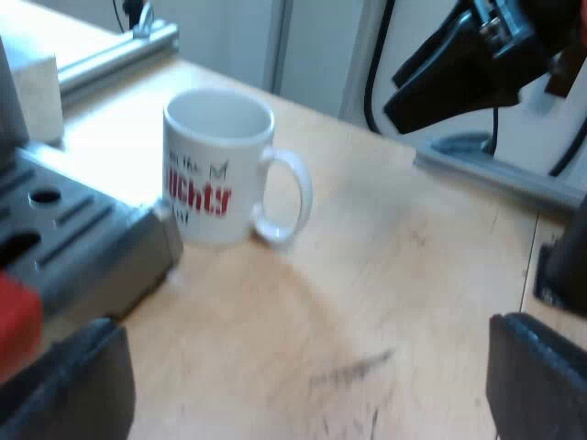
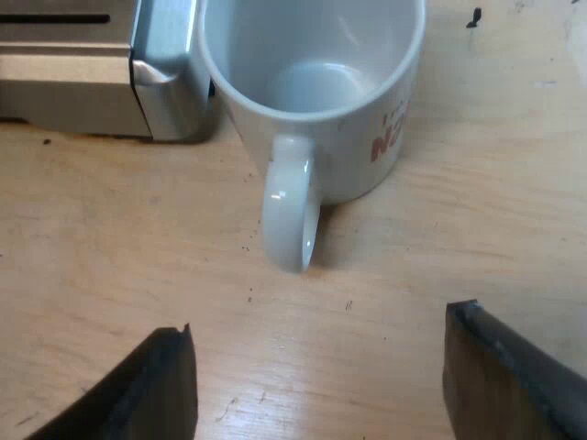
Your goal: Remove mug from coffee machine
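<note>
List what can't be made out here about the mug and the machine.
- Mug print: in the left wrist view it is blurred and wraps round the wall; in the right wrist view the letters curve out of sight.
- Machine: in both views, cut off by the edge beyond its base.
- Red piece: in the left wrist view, cut off by the edge and partly behind a finger of the left gripper; identity unclear.
- Mug's far rim: in the right wrist view, cut off by the edge.

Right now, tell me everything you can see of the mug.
The mug is white and glossy, ceramic by its look, with red and grey lettering on its side and a loop handle. It stands upright and empty on the wooden table, close by the corner of the machine's metal base; whether they touch I cannot tell. Its handle points at my open right gripper, which is apart from it.
</note>
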